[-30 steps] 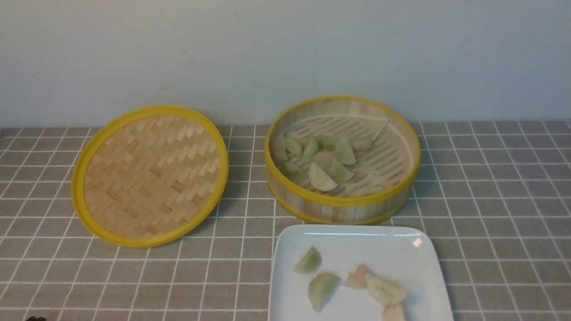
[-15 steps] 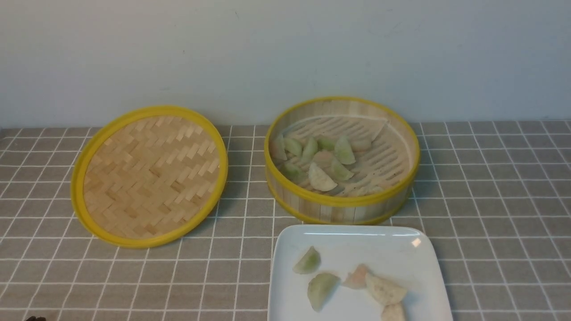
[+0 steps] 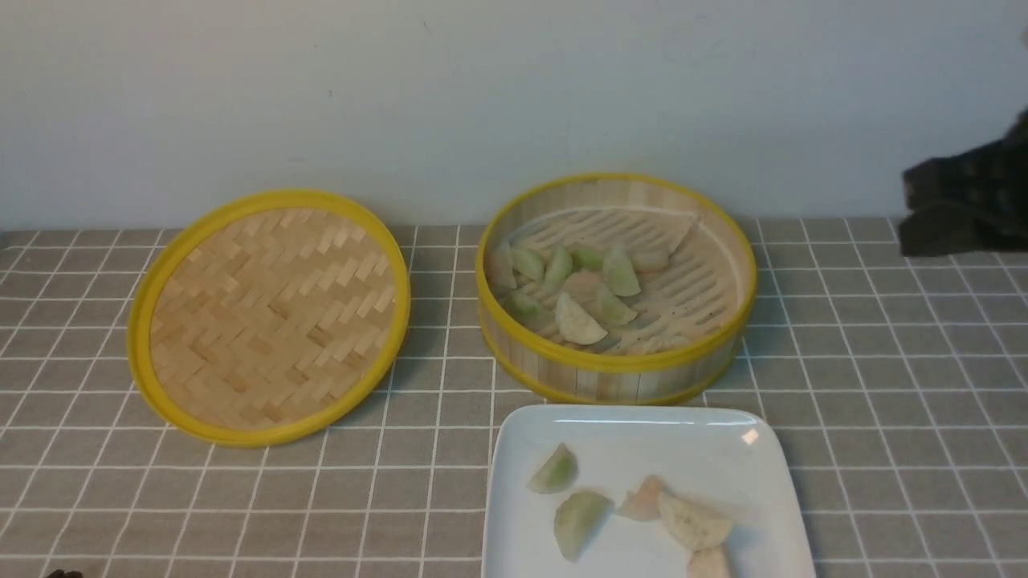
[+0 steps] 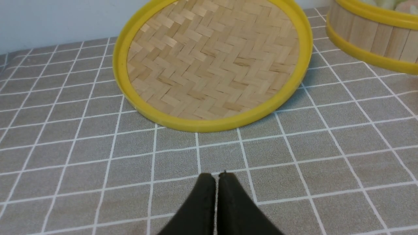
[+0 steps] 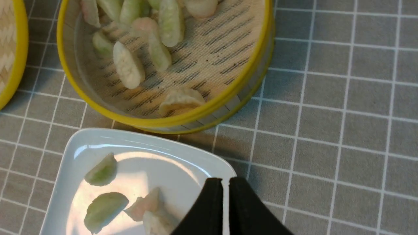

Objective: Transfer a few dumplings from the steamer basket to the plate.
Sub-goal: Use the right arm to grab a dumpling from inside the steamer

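The steamer basket stands at the back centre with several dumplings lying on the left of its slatted floor. The white plate sits just in front of it and carries several dumplings. In the right wrist view my right gripper is shut and empty, hovering above the bare cloth to the right of the basket and plate. A dark part of my right arm shows at the front view's right edge. My left gripper is shut and empty, low over the cloth in front of the lid.
The flat woven lid with a yellow rim lies left of the basket, and shows in the upper middle of the left wrist view. A grey checked cloth covers the table. A pale wall rises right behind the basket and lid.
A dark part of my right arm has come into the front view at the right edge. The basket, plate, dumplings and lid have not moved.
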